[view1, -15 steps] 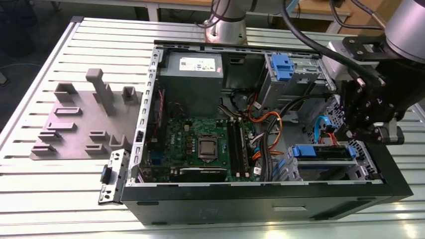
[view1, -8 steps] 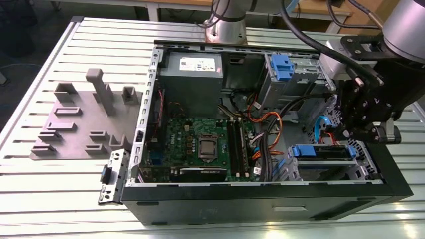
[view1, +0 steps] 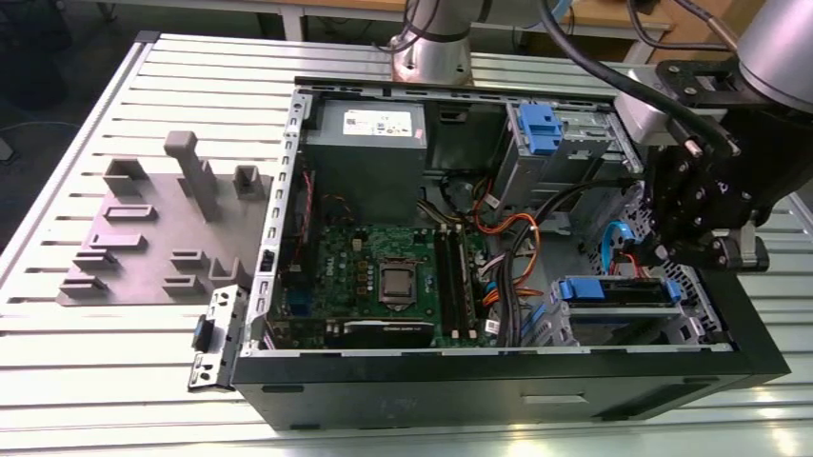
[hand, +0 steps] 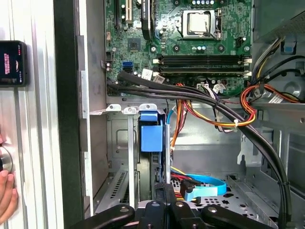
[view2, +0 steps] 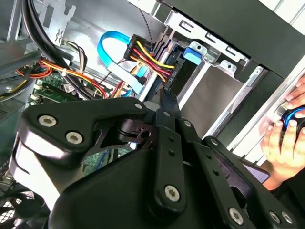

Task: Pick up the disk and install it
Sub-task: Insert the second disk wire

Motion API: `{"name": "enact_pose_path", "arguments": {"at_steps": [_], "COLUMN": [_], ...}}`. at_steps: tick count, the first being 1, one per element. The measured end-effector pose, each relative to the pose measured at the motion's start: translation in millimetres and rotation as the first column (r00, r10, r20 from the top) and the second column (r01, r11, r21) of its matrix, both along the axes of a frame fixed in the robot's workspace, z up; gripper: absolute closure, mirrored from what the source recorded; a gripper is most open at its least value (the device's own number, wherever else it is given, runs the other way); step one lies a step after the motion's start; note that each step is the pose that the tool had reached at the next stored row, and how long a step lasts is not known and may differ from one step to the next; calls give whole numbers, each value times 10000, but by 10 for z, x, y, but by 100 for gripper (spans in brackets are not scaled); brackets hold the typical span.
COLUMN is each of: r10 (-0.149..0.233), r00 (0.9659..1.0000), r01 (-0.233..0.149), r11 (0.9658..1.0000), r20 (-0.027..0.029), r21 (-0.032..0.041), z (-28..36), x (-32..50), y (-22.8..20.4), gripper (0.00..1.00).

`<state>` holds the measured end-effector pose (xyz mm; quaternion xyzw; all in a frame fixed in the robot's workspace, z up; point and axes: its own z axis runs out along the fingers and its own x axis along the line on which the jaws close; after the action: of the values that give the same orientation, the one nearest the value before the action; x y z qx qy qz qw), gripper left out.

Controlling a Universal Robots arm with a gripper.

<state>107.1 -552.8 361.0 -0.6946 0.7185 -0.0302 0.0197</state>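
Disk (view1: pixel 618 291) lies apparently lengthwise across the bay; fingers closed.

Silver-grey arm (view1: pixel 778 43), black cables along it, matte black hand (view2: pixel 164 102) of jointed links, silver screw heads

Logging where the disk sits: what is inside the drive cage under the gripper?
In the exterior view, the disk in its blue carrier sits in the drive cage at the case's corner, below the gripper. The cage walls hide the slot beneath it.
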Motion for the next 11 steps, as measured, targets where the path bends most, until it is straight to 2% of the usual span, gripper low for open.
{"name": "enact_pose_path", "arguments": {"at_steps": [5,8,11], "r10": [-1,0,-1], "r00": [10000,10000,10000], "r01": [1,0,1], "r11": [10000,10000,10000], "r20": [0,-5,-56], "r21": [0,9,9], "z": [1,1,3], "x": [-67,-76,-76], "y": [6,18,38], "gripper": [89,89,89]}}
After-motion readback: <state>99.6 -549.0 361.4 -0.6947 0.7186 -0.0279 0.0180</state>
